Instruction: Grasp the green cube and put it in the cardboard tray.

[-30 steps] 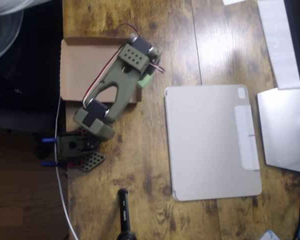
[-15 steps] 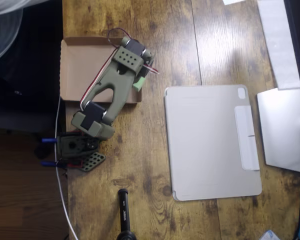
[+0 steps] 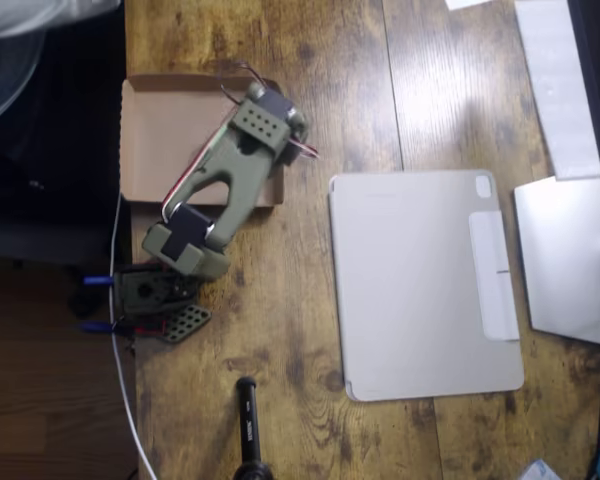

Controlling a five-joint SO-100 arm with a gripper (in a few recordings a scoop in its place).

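Jaws cannot be made out from the overhead view — the olive-green arm covers its own gripper from above, so how far open it stands and whether it has hold of anything cannot be told. No face of the green cube can be picked out either, so its place is unclear. The arm reaches from its base at the left edge of the wooden table up over the right part of the cardboard tray, its wrist block above the tray's right wall. To the right, well apart from the tray, a flat grey tablet cover lies on the table. A black stand rises at the near edge.
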